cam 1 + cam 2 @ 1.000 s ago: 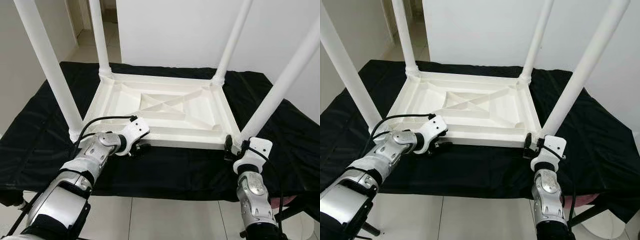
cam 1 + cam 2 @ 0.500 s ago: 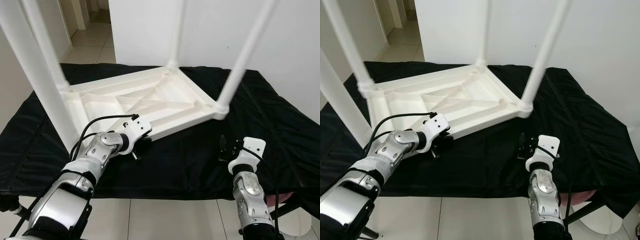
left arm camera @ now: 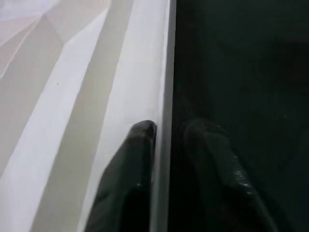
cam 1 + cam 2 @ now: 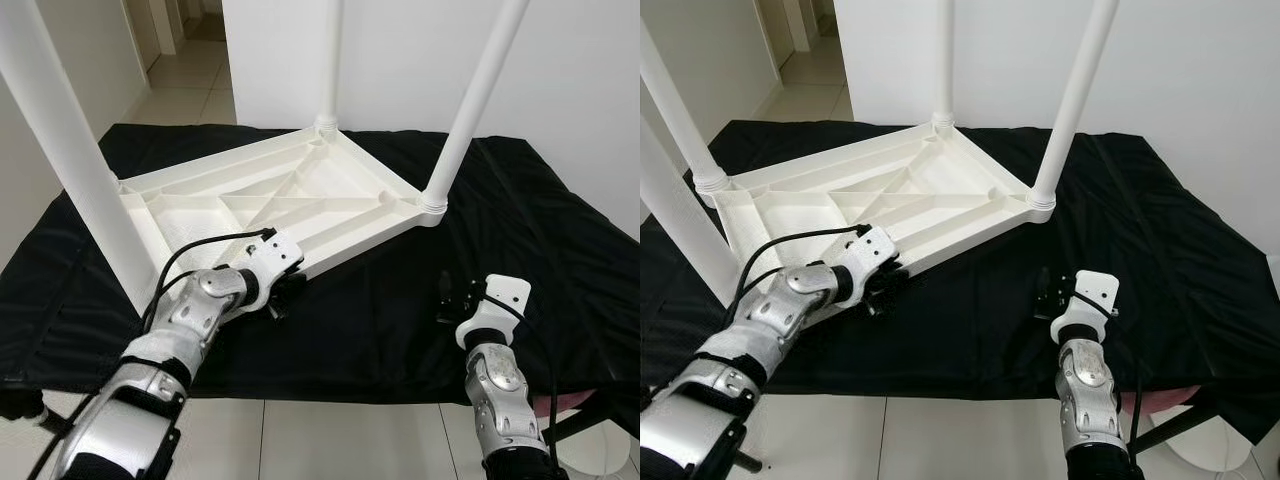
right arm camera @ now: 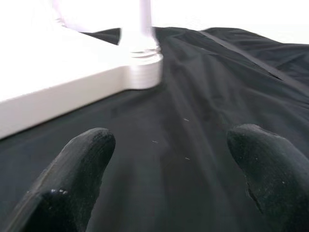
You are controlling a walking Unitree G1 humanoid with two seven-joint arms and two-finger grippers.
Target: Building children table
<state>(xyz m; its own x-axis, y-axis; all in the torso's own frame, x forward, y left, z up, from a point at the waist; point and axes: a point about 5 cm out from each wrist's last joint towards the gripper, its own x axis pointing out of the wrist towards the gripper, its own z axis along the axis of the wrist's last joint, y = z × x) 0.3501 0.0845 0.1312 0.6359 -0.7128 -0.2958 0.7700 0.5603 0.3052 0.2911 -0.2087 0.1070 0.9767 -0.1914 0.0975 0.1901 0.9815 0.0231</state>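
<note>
The white children's table (image 4: 290, 205) is seen lying upside down on a worktop draped with a black cloth (image 4: 560, 250), its ribbed underside facing up and its legs standing upward from the corners; it sits skewed on the cloth, with one corner socket and its leg (image 4: 470, 110) turned toward the right side. The near rim (image 3: 145, 96) of the tabletop is clamped by the left pincer (image 4: 283, 292), one black finger (image 3: 130, 164) lying on the white plastic inside the edge and the other on the dark side of it, so the pincer is clenched on the rim. The right pincer (image 4: 1045, 293) is held released, its fingers spread wide over bare cloth, near the table's right corner but apart from it. With all the visible legs seated, the step in hand is judged to be the repositioning or turning of the assembled table rather than the fitting of a part. For the next move, a second hold by the right pincer on the near corner or its leg is probably called for, so that the table can be steadied and turned without slipping on the cloth.
</note>
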